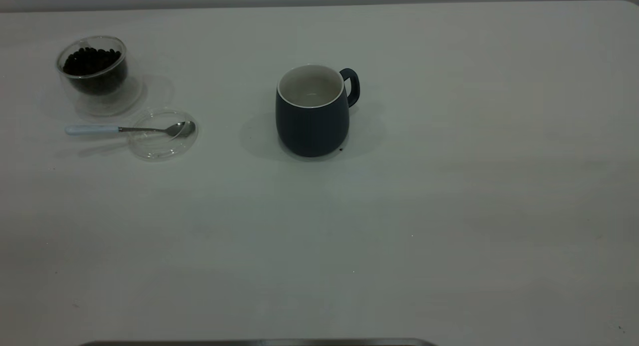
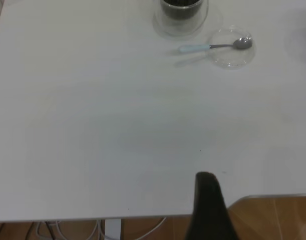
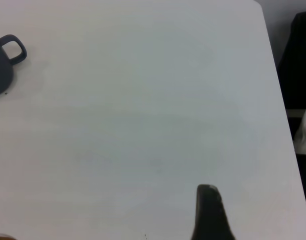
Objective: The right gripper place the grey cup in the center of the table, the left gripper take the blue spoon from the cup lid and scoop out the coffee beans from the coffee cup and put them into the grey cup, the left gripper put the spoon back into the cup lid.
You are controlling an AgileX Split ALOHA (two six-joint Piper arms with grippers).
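Mug placement appears complete: the grey cup stands upright near the middle of the table, handle toward the right edge, with no beans visible inside. Near the far left corner, the blue spoon rests with its bowl on the cup lid, just beside the coffee cup holding the coffee beans. Next step is judged to be spoon pickup, requiring a narrow pinch on the handle. Only one finger of the left gripper and of the right gripper shows; jaw spacing cannot be determined.

White cables hang below the edge, above brown floor.
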